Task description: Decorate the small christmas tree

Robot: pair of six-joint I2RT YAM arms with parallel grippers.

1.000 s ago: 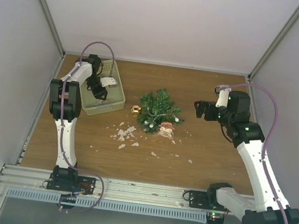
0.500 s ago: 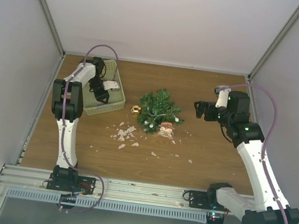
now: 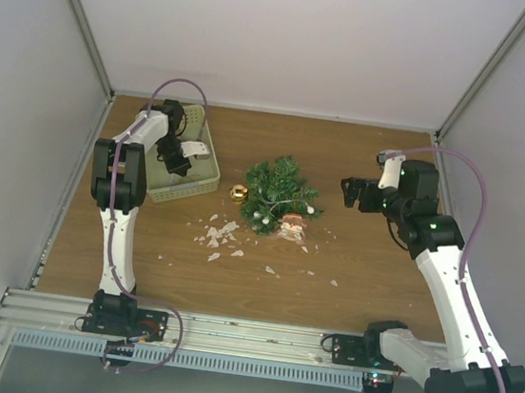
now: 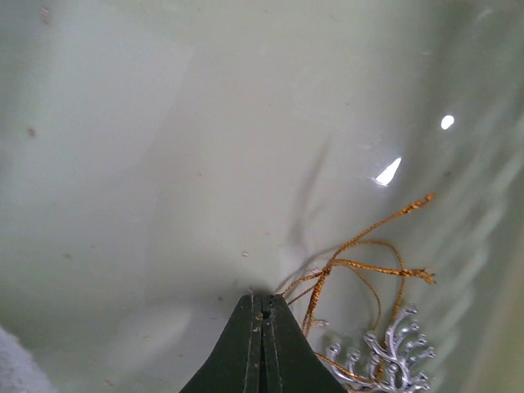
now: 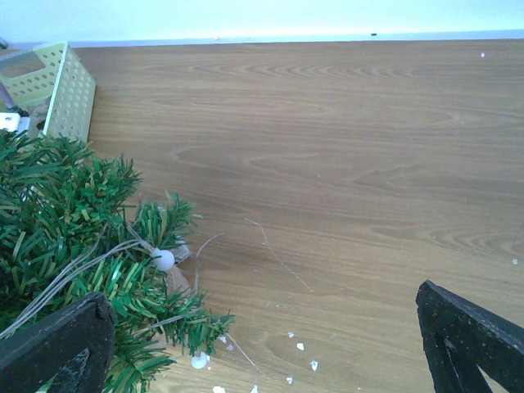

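The small christmas tree (image 3: 280, 191) lies mid-table, its green branches (image 5: 74, 237) strung with pale cord and white balls (image 5: 164, 259). My left gripper (image 3: 173, 162) is down inside the pale basket (image 3: 192, 188). In the left wrist view its jaws (image 4: 262, 299) are pressed shut against the basket floor (image 4: 164, 164). A gold string loop (image 4: 360, 262) reaches the right side of the tip, tied to a silver branch-shaped ornament (image 4: 393, 356); I cannot tell whether the string is pinched. My right gripper (image 3: 348, 190) hovers open just right of the tree, with nothing between its fingers (image 5: 262, 299).
A gold ball (image 3: 238, 193) sits at the tree's left, a reddish ornament (image 3: 292, 224) at its front. White fragments (image 3: 219, 234) litter the wood in front of the tree. The basket corner (image 5: 57, 90) shows behind the branches. Grey walls enclose the table.
My left gripper's jaws have closed inside the basket and the wrist has shifted slightly toward the basket's front right. The right arm has not moved.
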